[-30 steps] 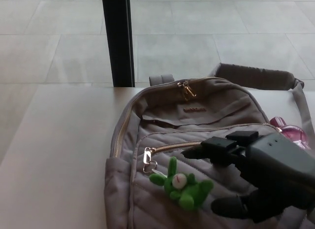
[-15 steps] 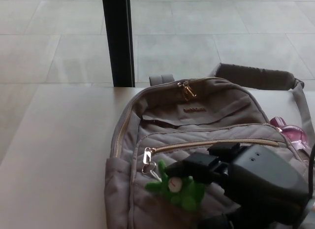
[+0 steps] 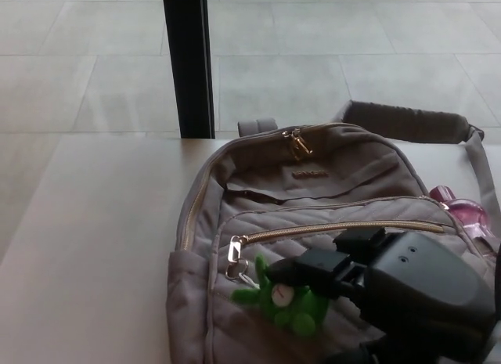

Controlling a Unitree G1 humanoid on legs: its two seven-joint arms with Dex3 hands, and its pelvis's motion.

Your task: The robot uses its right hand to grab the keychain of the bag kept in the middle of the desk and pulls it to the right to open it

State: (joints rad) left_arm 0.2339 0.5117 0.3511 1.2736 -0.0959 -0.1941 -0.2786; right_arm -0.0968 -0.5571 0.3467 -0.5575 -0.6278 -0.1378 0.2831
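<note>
My right hand (image 3: 368,290) now sits over the lower front of the grey bag (image 3: 313,200), which lies in the middle of the tabletop (image 3: 94,246). Half a second ago it reached a little further toward the bag's left edge; since then it has eased back slightly to the right. My fingers (image 3: 301,268) lie across the top of the green keychain (image 3: 283,301), touching it, but I cannot tell whether they are actually closed on it (my thumb is hidden below). The keychain hangs just below the zipper pull (image 3: 235,250) at the left end of the bag's front zipper (image 3: 344,227), which is fully closed, as before. My left hand is out of sight.
</note>
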